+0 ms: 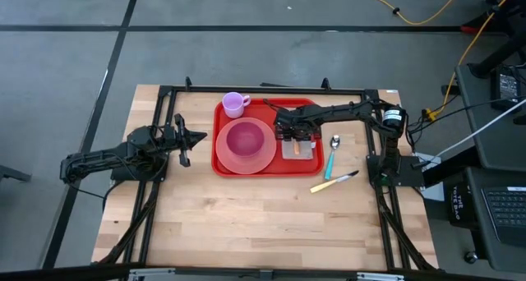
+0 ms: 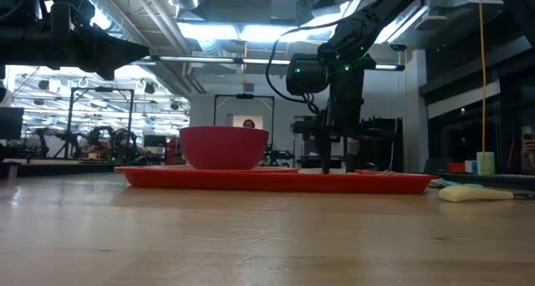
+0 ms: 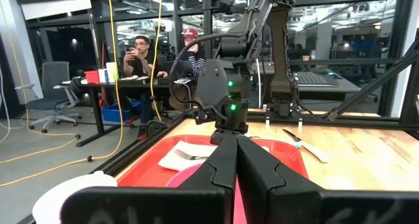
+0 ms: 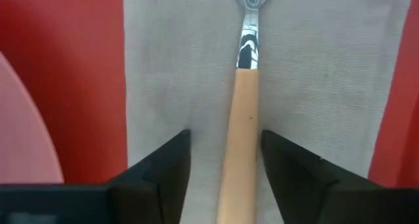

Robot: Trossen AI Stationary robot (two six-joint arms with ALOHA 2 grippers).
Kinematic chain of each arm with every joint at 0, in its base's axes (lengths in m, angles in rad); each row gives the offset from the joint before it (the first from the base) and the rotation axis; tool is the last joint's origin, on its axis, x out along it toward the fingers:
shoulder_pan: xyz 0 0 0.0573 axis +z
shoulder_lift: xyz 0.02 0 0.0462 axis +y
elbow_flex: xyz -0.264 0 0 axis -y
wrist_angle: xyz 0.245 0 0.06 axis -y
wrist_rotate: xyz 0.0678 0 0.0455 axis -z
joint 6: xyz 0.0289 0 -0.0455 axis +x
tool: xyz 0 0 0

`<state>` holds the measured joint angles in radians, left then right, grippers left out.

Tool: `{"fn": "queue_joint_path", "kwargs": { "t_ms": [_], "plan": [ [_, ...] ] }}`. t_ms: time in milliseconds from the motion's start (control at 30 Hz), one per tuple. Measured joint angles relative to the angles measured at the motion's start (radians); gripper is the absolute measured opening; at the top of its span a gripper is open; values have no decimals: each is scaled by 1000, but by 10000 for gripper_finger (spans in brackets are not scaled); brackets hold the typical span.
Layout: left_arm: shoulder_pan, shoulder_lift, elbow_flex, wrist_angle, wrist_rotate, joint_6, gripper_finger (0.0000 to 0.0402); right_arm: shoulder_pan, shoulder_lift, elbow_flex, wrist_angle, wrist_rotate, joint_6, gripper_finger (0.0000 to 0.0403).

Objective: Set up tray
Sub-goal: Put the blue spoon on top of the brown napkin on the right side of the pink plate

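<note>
We see the glossy red rimmed tray (image 1: pixel 267 107) at the table's far middle, bearing a round pink bowl (image 1: pixel 245 138) and a woven pale napkin (image 4: pixel 314 73). Our right gripper (image 4: pixel 224 158) hovers open astride a smooth tan-handled steel fork (image 4: pixel 243 106) lying on that napkin, touching nothing. The left gripper (image 1: pixel 196 136) waits closed and empty beside the tray.

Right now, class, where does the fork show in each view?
High: fork on the napkin, under the right gripper.
Low: hidden.
Left wrist: tines on napkin.
Right wrist: handle between open jaws.
Shared landmark: red tray.
</note>
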<state>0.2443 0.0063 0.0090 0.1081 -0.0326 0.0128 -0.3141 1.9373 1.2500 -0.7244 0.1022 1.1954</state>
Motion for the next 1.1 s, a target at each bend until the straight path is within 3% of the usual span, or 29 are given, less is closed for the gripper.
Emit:
{"fn": "queue_joint_path", "kwargs": {
  "t_ms": [167, 433, 667, 867, 1100],
  "plan": [
    [0, 0, 0, 0, 0, 0, 4, -1, 0, 40, -31, 0, -3, 206],
    [0, 0, 0, -8, 0, 0, 4, -1, -2, 138, -143, 14, -27, 205],
    [0, 0, 0, -17, 0, 0, 4, 22, -2, 281, -347, 108, -50, 205],
    [0, 0, 0, -16, 0, -1, 4, 85, -3, 377, -528, 117, -46, 201],
    [0, 0, 0, -38, 91, -79, 4, 172, -73, 334, -563, 130, -1, 201]
  ]
}}
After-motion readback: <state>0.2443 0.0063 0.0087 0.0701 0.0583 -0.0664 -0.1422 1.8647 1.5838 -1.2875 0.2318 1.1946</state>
